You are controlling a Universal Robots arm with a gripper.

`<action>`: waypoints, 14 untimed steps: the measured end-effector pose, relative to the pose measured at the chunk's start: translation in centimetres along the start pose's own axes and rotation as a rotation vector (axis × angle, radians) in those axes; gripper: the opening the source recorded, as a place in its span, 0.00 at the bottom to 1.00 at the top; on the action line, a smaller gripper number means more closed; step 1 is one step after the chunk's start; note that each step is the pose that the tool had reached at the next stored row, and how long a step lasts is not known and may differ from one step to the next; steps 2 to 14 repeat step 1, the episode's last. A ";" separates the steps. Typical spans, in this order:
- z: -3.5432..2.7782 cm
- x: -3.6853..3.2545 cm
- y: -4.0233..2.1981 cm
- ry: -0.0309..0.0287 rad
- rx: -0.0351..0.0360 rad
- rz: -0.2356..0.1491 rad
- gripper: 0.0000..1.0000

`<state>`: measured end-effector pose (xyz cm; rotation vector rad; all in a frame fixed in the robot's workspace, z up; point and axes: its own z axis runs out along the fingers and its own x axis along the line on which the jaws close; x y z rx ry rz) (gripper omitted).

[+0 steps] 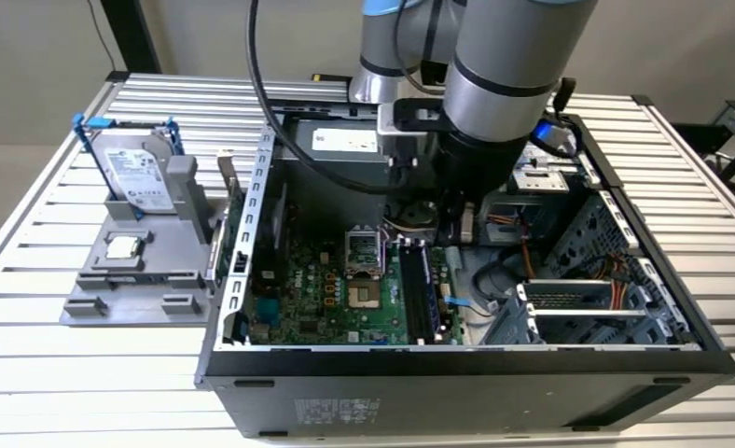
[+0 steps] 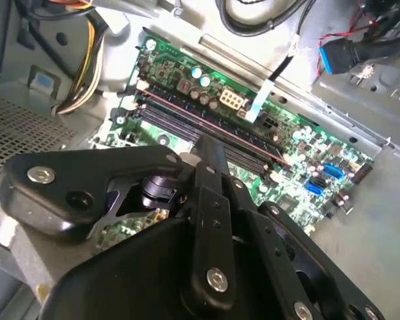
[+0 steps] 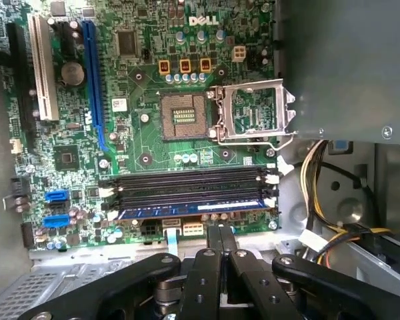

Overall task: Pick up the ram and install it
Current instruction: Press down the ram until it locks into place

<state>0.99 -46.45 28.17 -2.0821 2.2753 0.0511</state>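
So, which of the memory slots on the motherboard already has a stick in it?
The slot nearest the gripper: the ram, a blue stick, lies along it in the first wrist view, while the other slots beside it are dark and bare.

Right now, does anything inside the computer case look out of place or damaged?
The processor socket is empty, its metal frame swung open. The ram looks level in its slot. Nothing seems spilled or broken.

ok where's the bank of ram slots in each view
Exterior view: ram slots, dark strips beside the processor socket, toward the exterior view's right.
First wrist view: long dark rows between socket and gripper.
Second wrist view: diagonal dark rows past the gripper.
Shared landmark: the green motherboard beneath them.
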 end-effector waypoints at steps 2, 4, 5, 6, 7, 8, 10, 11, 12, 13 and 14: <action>-0.03 0.00 0.00 0.0004 -0.0003 0.000 0.00; -0.03 0.00 0.00 0.0004 -0.0003 0.000 0.00; -0.03 0.00 0.00 0.0004 -0.0003 0.000 0.00; -0.03 0.00 0.00 0.0004 -0.0003 0.000 0.00; -0.03 0.00 0.00 0.0004 -0.0003 0.000 0.00; -0.03 0.00 0.00 0.0004 -0.0003 0.000 0.00; -0.03 0.00 0.00 0.0004 -0.0003 0.000 0.00; -0.03 0.00 0.00 0.0004 -0.0003 0.000 0.00; -0.03 0.00 0.00 0.0004 -0.0003 0.000 0.00; -0.03 0.00 0.00 0.0004 -0.0003 0.000 0.00; -0.03 0.00 0.00 0.0004 -0.0003 0.000 0.00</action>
